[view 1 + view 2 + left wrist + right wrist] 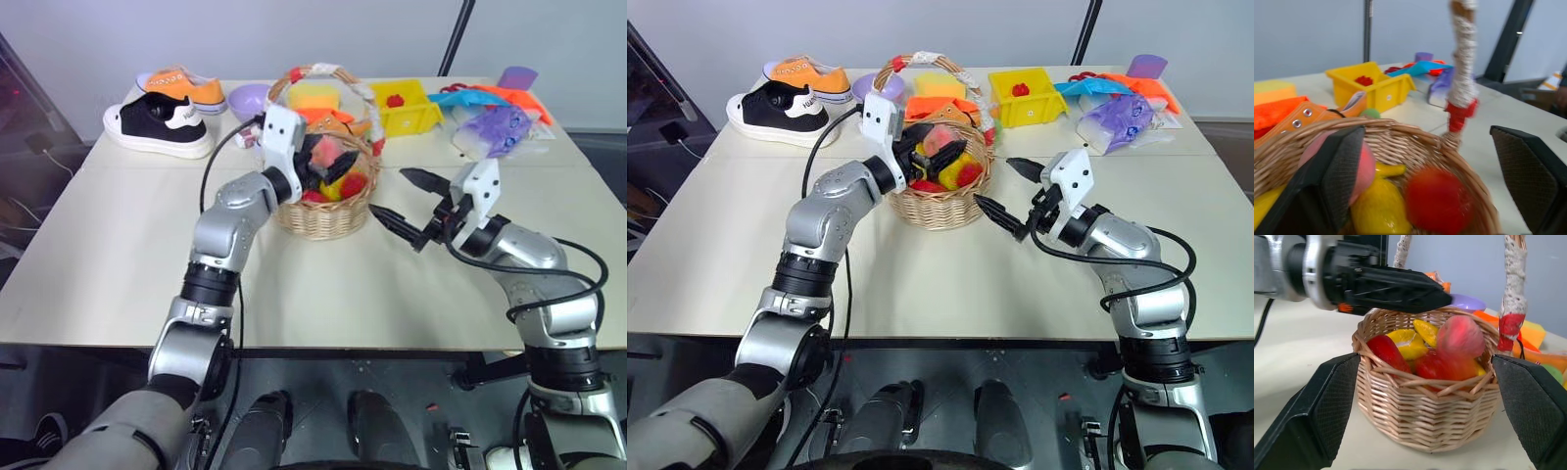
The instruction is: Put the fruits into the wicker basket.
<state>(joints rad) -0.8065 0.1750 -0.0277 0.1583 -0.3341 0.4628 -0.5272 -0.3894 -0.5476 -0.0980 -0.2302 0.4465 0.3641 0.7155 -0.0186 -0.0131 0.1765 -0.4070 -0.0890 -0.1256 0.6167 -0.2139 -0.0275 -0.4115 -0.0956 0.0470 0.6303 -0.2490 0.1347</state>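
**Fruits in the basket, both grippers empty**

Left eye view: the wicker basket (326,201) stands mid-tabletop (118,264), its arched white-wrapped handle rising over it. The left gripper (328,162) hangs over the basket's mouth; its jaws stand apart and grip nothing. The right gripper (407,204) waits just beside the basket on the robot's right, its jaws spread wide and empty. No loose fruit lies on the bare tabletop around the basket.

Right eye view: same layout. A yellow bin (1024,96), a purple bowl (872,86) and a pair of shoes (784,98) sit behind the basket, well apart from both grippers.

Left wrist view: looking down into the basket, the pink-orange peach (1359,166) lies against the wicker rim, partly behind one black finger. A red fruit (1437,200) sits beside it, with yellow pieces between them. The jaws straddle the contents without touching the red fruit.

Right wrist view: the peach (1459,338) rests on top of the pile, the red-orange fruit (1442,367) under it, both inside the rim.

Judgement: the placing looks done; what remains likely includes drawing the left arm clear of the handle.
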